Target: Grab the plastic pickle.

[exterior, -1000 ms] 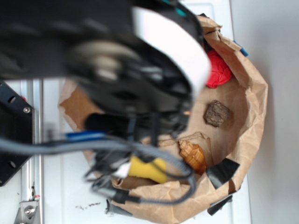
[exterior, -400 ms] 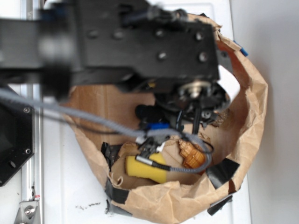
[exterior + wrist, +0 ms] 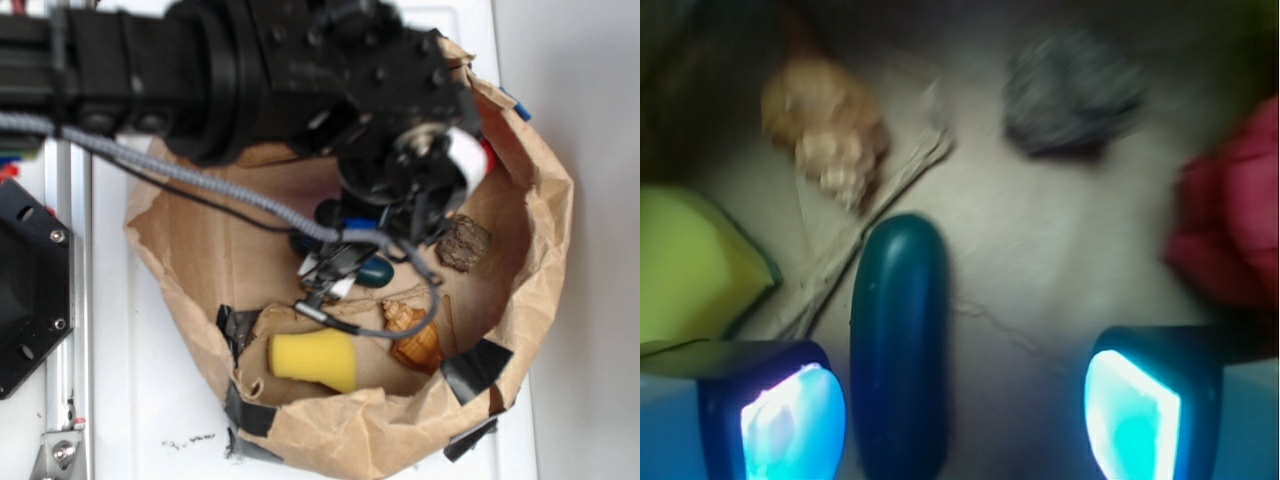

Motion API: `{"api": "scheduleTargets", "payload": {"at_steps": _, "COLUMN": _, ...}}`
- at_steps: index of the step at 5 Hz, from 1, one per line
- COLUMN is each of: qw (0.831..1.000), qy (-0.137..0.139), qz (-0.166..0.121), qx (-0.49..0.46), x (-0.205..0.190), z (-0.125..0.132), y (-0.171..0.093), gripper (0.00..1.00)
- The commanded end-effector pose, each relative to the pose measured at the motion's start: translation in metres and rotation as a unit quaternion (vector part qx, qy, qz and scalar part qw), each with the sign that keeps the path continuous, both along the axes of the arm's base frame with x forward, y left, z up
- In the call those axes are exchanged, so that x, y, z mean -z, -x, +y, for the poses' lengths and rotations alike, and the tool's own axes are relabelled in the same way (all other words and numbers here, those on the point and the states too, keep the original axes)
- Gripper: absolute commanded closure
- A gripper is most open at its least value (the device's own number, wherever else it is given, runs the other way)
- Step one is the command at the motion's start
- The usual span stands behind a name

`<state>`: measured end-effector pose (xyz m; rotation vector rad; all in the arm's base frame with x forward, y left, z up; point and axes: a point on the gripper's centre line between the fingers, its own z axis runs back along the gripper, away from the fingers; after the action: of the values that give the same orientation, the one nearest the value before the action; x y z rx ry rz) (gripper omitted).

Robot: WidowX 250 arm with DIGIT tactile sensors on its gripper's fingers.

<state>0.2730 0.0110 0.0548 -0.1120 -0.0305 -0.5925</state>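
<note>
From the exterior view, a black robot arm reaches down into a crumpled brown paper bag [image 3: 545,215] lying open on a white bench [image 3: 150,400]. Its claw [image 3: 362,262] sits low in the bag, largely hidden by the wrist and cables. One rounded end of the pickle [image 3: 377,270] peeks out beneath it, just above a brown shell [image 3: 413,335] and right of a yellow sponge [image 3: 313,360]; a grey rock [image 3: 463,243] lies to the right. From the wrist view, the claw [image 3: 960,415] is spread wide and grips nothing. The pickle [image 3: 898,350] lies lengthwise just inside one finger [image 3: 790,420], well apart from the other. It looks light, stiff and glossy, likely slippery, so pinching across its middle seems safest. The sponge [image 3: 690,260], shell [image 3: 825,125], rock [image 3: 1070,95] and a red lump [image 3: 1230,220] surround it on wrinkled paper.
</note>
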Motion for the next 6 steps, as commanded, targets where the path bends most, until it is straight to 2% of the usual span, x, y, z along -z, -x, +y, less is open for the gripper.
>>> {"api": "scheduleTargets", "payload": {"at_steps": 1, "qw": 0.998, "qy": -0.022, "qz": -0.028, "qx": 0.045, "x": 0.019, "z": -0.027, "y": 0.011, "gripper": 0.0}}
{"api": "scheduleTargets", "payload": {"at_steps": 2, "qw": 0.999, "qy": -0.027, "qz": -0.028, "qx": 0.037, "x": 0.025, "z": -0.026, "y": 0.009, "gripper": 1.0}}
{"api": "scheduleTargets", "payload": {"at_steps": 3, "qw": 0.999, "qy": -0.033, "qz": -0.028, "qx": 0.033, "x": 0.026, "z": -0.025, "y": 0.006, "gripper": 1.0}}
{"api": "scheduleTargets", "payload": {"at_steps": 4, "qw": 0.999, "qy": -0.025, "qz": -0.033, "qx": 0.034, "x": 0.013, "z": -0.026, "y": 0.004, "gripper": 1.0}}
{"api": "scheduleTargets", "payload": {"at_steps": 5, "qw": 0.998, "qy": -0.011, "qz": -0.052, "qx": 0.026, "x": -0.009, "z": -0.02, "y": 0.006, "gripper": 1.0}}
{"api": "scheduleTargets", "payload": {"at_steps": 6, "qw": 0.996, "qy": 0.025, "qz": -0.09, "qx": -0.009, "x": -0.059, "z": -0.008, "y": 0.015, "gripper": 1.0}}
